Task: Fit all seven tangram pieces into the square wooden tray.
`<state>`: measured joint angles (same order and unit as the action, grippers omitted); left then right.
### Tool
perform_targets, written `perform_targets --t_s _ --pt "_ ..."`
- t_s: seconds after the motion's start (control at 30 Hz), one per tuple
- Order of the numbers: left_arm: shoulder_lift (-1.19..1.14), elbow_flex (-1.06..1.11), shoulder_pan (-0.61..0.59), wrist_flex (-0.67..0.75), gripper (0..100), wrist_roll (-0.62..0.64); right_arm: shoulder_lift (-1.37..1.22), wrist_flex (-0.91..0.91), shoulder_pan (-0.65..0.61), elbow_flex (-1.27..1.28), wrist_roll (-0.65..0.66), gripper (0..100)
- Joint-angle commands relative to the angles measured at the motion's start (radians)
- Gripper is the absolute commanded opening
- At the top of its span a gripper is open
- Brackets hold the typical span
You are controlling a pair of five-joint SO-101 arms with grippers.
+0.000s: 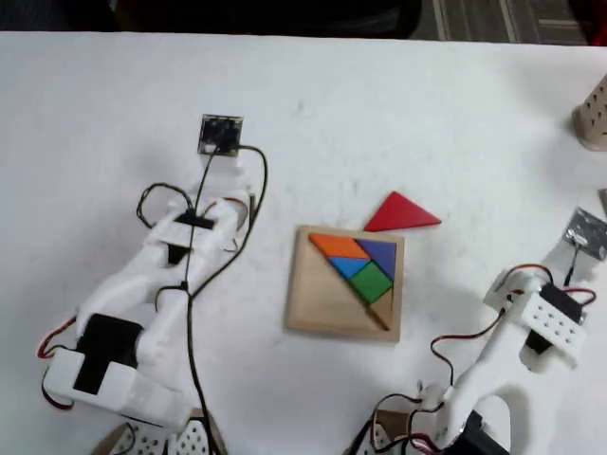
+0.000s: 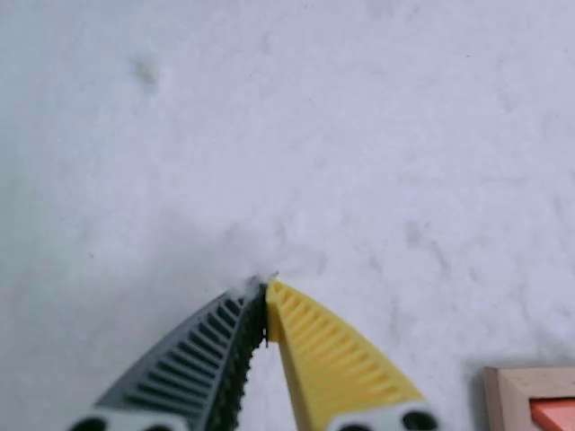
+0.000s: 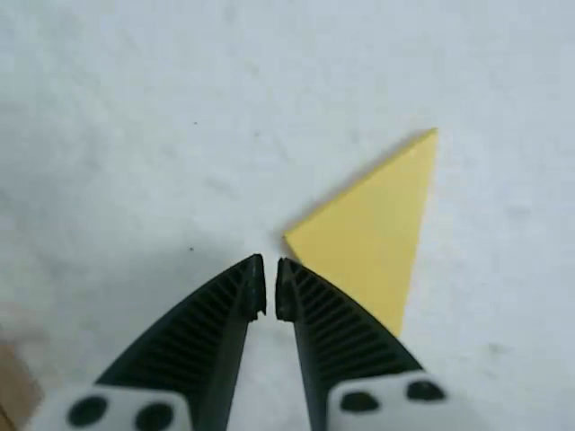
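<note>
Left hand: clenched on nothing, grey and yellow fingers tip to tip, low over bare counter. It sat off the tray's far left corner, parked, by the look of it, clear of the work.

Tray: flat on the counter between the two arms. Orange, blue, purple and green pieces, with what looked like a tan piece, were packed against one diagonal, filling about half. The other half was bare wood, likely room for two large triangles.

Red triangle: flat on the counter just off the tray's far right corner, not yet fitted.

Right hand: all but clenched, a sliver between the black fingers, empty. Its tips were beside one corner of the yellow triangle, which lay flat on the counter outside the tray. The placing suggested that piece was the next pick, and the fingers would have to part first.
</note>
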<state>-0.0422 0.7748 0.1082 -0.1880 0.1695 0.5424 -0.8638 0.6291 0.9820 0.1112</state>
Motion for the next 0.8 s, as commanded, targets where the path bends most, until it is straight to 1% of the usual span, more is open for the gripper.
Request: perform_targets --t_s 0.0,0.13,0.27,0.33,0.5,0.53,0.6,0.67,0.77 --pt "0.01 -0.058 0.015 0.028 3 -0.009 0.021 -0.033 -0.042 -0.068 -0.018 1.6" --pt "0.01 -0.058 0.015 0.028 3 -0.009 0.021 -0.031 -0.048 -0.072 -0.025 1.6" --pt "0.01 -0.058 0.015 0.028 3 -0.009 0.021 -0.061 -0.019 -0.087 -0.028 2.7" --pt "0.008 -0.058 0.015 0.028 3 -0.009 0.021 -0.07 0.005 -0.087 -0.034 6.5" --pt "0.008 -0.058 0.016 0.028 3 -0.009 0.008 -0.133 0.01 -0.089 -0.043 21.7" --pt "0.007 -0.06 0.018 0.028 3 -0.009 0.008 -0.143 0.01 -0.087 -0.078 23.4" --pt "0.007 -0.06 0.018 0.028 3 -0.009 0.008 -0.143 0.018 -0.084 -0.19 24.9" --pt "0.007 -0.06 0.018 0.028 3 -0.009 0.004 -0.107 0.019 -0.075 -0.269 25.1" --pt "0.007 -0.06 0.019 0.028 3 -0.009 -0.054 -0.036 0.012 -0.051 -0.285 24.8"
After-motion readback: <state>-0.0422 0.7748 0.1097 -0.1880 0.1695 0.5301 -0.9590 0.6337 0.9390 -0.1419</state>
